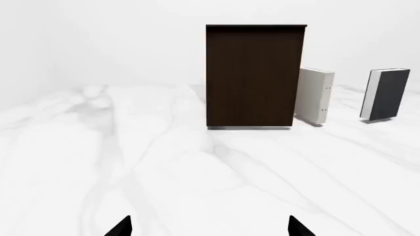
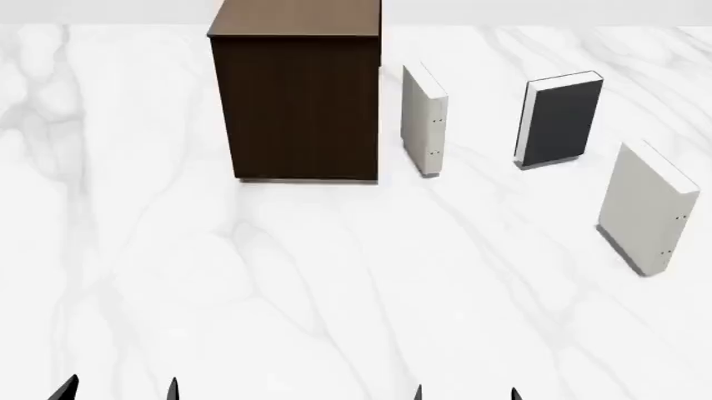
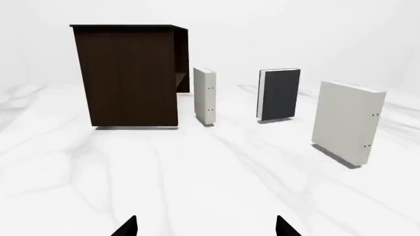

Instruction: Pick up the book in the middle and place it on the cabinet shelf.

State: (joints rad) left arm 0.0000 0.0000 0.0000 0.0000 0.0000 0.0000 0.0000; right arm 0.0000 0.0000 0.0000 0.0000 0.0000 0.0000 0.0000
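While the book [image 2: 561, 121] is still standing untouched at the head view's upper right, well apart from the cabinet shelf [image 2: 295, 18], both the left end effector [image 2: 117, 390] and right end effector [image 2: 465, 393] are waiting released and empty, leaving everything undone.

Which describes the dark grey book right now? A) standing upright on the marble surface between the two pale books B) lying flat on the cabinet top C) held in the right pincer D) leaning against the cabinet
A: the dark grey book stands upright on the marble surface, apart from the cabinet, with one pale book on its cabinet side and the other pale book on its far side.
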